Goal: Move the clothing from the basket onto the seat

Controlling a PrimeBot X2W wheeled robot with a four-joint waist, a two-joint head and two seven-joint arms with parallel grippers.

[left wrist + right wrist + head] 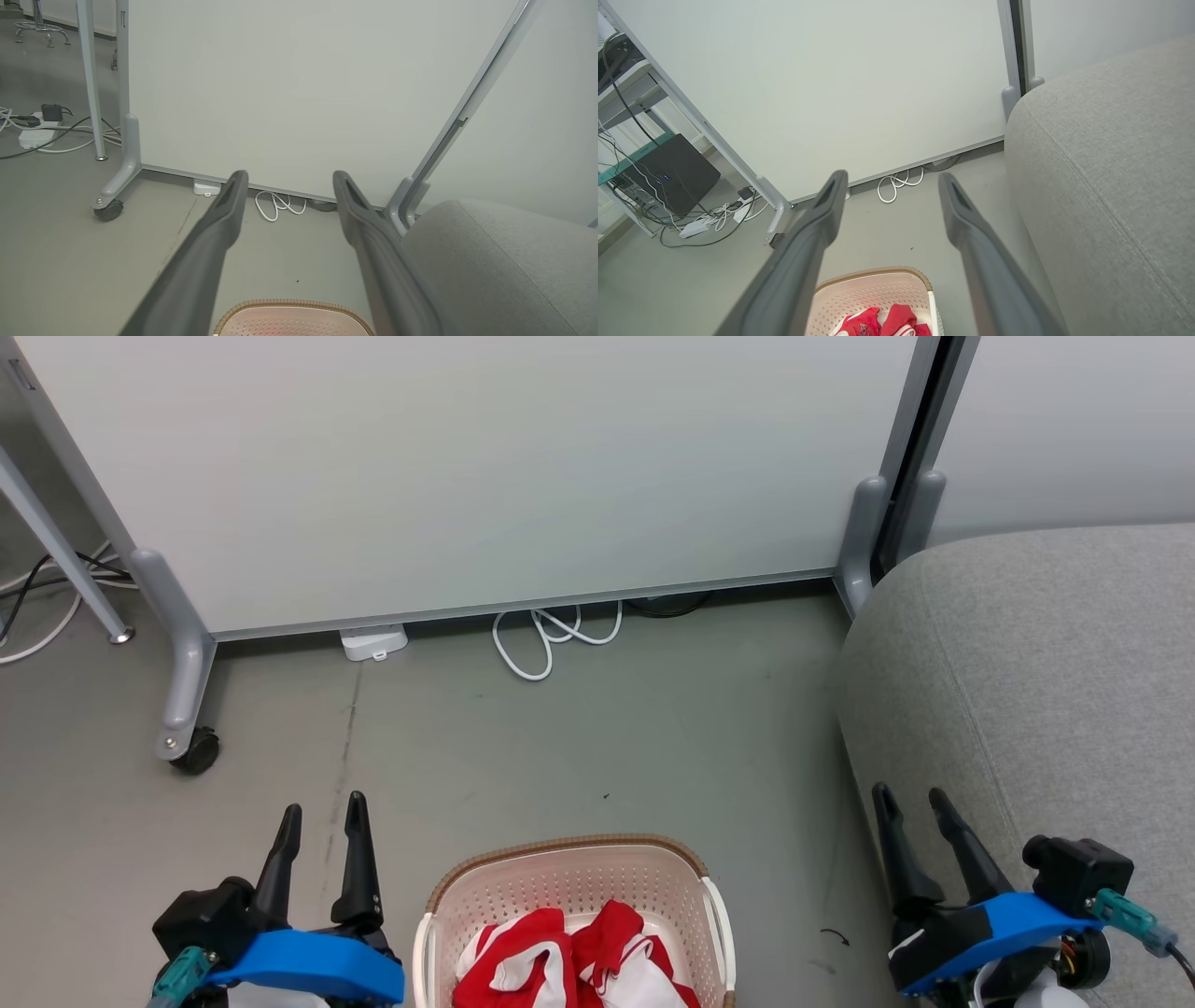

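The cream basket [560, 882] with a brown woven rim stands on the floor at the bottom centre of the head view, and red clothing [569, 957] with white panels lies crumpled inside it. The grey seat [1036, 691] fills the right side. My left gripper [323, 812] hangs open to the left of the basket, nothing between its fingers. Over the seat's front edge, right of the basket, my right gripper [909, 803] is open and empty too. The right wrist view shows the basket [873, 289], the clothing [887, 322] and the seat [1106, 163]. The left wrist view catches the basket rim [289, 305] and the seat [495, 261].
A white partition panel [467, 476] on grey caster legs [187, 709] stands behind the basket, with a coiled white cable [551, 635] and a white adapter [373, 642] at its foot. Cables, a power strip [693, 227] and a dark box [672, 172] lie at the far left.
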